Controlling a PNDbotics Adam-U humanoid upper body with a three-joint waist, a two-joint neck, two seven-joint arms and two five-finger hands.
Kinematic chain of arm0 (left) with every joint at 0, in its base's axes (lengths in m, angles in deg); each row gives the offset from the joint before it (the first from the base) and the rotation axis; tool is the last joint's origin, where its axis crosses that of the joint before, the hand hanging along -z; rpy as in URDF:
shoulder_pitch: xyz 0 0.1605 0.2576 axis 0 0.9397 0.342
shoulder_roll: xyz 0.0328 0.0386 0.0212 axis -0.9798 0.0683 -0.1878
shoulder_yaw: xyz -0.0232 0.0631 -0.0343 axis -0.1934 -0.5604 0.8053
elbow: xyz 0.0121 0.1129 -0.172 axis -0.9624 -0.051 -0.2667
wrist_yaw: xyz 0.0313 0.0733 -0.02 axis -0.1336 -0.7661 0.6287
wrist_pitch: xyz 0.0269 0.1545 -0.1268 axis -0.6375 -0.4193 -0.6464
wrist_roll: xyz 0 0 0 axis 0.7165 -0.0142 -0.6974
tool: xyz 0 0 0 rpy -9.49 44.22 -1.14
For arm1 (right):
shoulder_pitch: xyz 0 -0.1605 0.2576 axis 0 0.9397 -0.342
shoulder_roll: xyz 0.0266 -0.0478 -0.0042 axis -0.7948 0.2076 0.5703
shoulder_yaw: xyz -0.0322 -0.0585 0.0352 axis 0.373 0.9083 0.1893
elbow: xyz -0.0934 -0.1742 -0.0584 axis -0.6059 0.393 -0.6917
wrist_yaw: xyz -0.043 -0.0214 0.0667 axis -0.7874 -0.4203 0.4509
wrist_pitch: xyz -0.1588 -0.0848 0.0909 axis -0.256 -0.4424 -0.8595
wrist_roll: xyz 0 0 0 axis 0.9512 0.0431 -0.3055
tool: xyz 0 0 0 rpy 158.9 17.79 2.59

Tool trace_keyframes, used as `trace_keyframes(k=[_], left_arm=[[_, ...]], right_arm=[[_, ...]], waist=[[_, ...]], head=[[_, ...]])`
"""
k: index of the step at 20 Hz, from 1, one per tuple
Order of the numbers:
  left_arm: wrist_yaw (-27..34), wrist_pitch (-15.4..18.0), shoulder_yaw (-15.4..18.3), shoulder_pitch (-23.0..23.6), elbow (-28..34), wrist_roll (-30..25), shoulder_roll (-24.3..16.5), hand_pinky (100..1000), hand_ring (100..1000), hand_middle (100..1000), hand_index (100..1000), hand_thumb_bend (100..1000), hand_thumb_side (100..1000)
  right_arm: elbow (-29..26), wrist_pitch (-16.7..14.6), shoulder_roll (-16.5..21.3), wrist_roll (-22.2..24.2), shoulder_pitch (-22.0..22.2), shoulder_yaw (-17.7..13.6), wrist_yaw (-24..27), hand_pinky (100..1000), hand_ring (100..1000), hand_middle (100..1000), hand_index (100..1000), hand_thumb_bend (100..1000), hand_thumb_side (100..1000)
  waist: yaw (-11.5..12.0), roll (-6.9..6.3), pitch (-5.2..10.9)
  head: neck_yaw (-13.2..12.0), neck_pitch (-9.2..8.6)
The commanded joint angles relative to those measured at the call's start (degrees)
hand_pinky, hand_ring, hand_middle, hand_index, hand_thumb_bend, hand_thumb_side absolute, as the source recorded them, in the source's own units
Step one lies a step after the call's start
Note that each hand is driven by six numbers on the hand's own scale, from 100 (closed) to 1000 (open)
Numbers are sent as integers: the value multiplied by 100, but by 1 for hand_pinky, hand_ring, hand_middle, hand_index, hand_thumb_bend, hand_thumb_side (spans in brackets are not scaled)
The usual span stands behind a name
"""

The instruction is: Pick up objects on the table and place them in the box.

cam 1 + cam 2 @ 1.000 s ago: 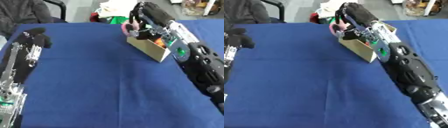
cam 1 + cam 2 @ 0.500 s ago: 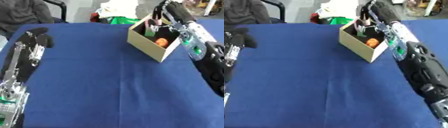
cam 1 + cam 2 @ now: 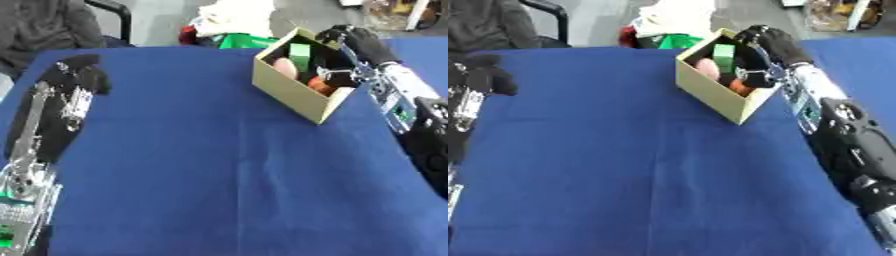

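Note:
An open cardboard box (image 3: 293,97) stands on the blue table (image 3: 219,175) at the far right. Inside it I make out a green block (image 3: 300,51), a pink rounded thing (image 3: 284,67) and an orange thing (image 3: 319,86). My right hand (image 3: 363,42) hovers over the box's far right rim, fingers relaxed and drooping toward the inside, holding nothing that I can see. My left hand (image 3: 77,72) rests idle above the table's far left part, fingers relaxed, with its forearm running down the left edge.
Behind the table's far edge lies a heap of white and green cloth (image 3: 232,20). A seated person in dark clothes (image 3: 44,25) shows at the upper left, not touching anything. My right forearm (image 3: 411,115) lies along the table's right side.
One second ago my right hand held a pink thing above the box; now a pink thing lies in the box and the hand sits at its right rim. The camera has not shifted.

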State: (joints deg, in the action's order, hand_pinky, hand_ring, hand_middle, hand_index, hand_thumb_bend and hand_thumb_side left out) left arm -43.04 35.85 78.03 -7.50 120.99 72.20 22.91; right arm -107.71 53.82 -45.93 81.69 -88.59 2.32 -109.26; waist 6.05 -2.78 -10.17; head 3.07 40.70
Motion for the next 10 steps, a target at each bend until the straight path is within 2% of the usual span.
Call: trace_keyframes(k=[1, 5, 6, 7, 10], left_arm=[[-29, 3, 56, -31, 101, 20, -99, 635, 601, 568, 781, 241, 692], [-37, 3, 83, -3, 95, 48, -98, 635, 605, 568, 781, 241, 692], [-37, 3, 90, 6, 92, 57, -97, 635, 605, 567, 781, 241, 693], [-39, 2, 99, 16, 87, 67, -100, 635, 606, 568, 781, 241, 693], [-54, 2, 131, 36, 84, 104, -102, 635, 607, 568, 781, 241, 693]], right_arm=[[-485, -44, 219, 43, -52, 26, 120, 768, 807, 744, 868, 100, 226], [-1453, -22, 352, 58, 123, 180, 871, 757, 806, 719, 852, 100, 232], [-1745, 12, 399, 91, 195, 235, 1147, 755, 806, 715, 847, 100, 334], [-2076, 43, 459, 133, 287, 292, 1423, 754, 806, 713, 846, 100, 236], [-3137, 178, 673, 288, 631, 408, 2075, 753, 806, 709, 845, 100, 240]], waist=[[-25, 12, 109], [-104, 17, 113], [-126, 18, 112], [-159, 18, 113], [-277, 19, 107]], head=[[-46, -55], [-116, -42], [-136, -39], [-159, -32], [-242, -32]])
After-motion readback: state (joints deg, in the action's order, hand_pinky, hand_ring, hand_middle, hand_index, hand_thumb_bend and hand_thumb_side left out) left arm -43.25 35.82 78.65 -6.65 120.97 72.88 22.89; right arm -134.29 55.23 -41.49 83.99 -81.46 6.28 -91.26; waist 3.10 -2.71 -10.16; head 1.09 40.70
